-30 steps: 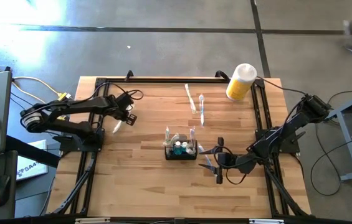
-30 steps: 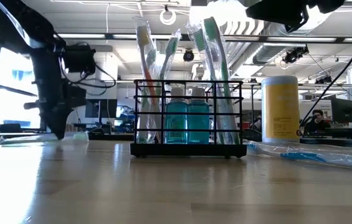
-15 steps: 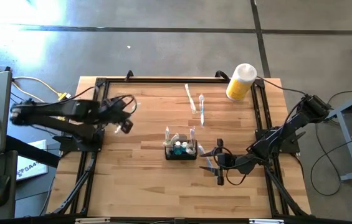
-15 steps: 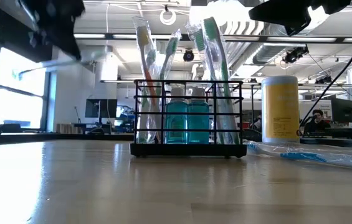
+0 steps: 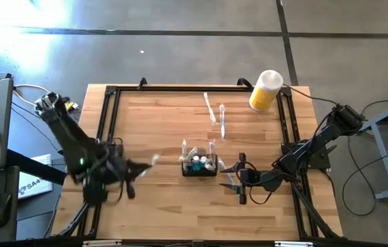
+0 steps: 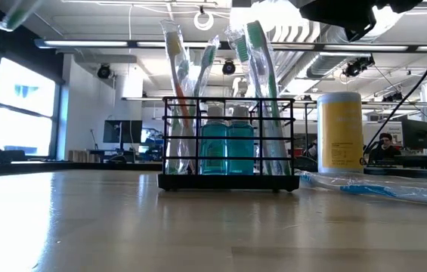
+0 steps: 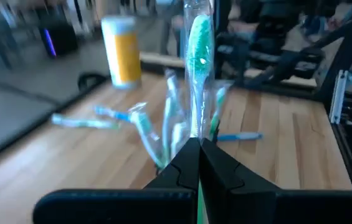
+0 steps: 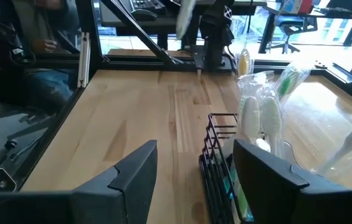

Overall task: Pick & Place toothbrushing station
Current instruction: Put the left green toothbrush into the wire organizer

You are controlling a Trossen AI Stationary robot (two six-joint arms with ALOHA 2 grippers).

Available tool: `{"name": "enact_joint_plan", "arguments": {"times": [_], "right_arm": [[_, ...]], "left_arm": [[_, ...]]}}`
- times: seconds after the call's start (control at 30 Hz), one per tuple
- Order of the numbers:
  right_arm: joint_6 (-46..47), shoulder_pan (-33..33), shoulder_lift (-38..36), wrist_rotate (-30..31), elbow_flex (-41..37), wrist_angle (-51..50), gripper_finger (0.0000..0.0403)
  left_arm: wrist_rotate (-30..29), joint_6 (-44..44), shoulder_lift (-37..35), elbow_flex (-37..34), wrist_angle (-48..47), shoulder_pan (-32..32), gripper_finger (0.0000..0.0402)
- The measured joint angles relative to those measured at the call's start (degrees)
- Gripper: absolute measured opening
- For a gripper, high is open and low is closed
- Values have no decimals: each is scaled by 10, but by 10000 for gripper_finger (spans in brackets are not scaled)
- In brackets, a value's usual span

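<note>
A wrapped green-bristled toothbrush [image 7: 198, 59] is pinched in the closed left hand [image 5: 130, 173], held to the left of the small black wire-mesh caddy [image 5: 200, 165], probably for dropping in. The right hand [image 5: 238, 180], half open and empty, waits just right of the caddy, mid-surface. Beyond the caddy lie two wrapped toothbrushes [image 5: 215, 114] and a yellow white-capped cylinder [image 5: 265, 90] on the pale wooden plank surface [image 5: 159, 123]; grey concrete floor [image 5: 180, 48] surrounds it.

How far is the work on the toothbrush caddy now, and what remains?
Done: the black wire caddy already holds several wrapped toothbrushes and two blue bottles. In hand: the left hand is shut on one more wrapped toothbrush, green-headed, left of the caddy. Left: at least two wrapped brushes lie on the table behind the caddy. The right hand waits open just right of the caddy.
</note>
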Motion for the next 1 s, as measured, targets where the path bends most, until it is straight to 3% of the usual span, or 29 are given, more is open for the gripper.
{"name": "enact_joint_plan", "arguments": {"times": [0.13,0.27,0.47,0.57,0.77,1.0], "right_arm": [[-3,0,0,-1,0,4,203],[-10,0,0,-2,0,20,203],[-24,0,0,-5,0,53,203],[-26,0,0,-21,0,74,203],[-40,0,0,-30,0,86,203],[-40,0,0,-30,0,93,203]], "left_arm": [[-109,-31,95,0,57,-29,0],[-130,-79,157,0,71,-16,0],[-55,-57,180,0,96,28,0],[26,61,170,0,176,45,0],[181,390,165,1,438,51,0],[306,524,165,-38,580,102,0]]}}
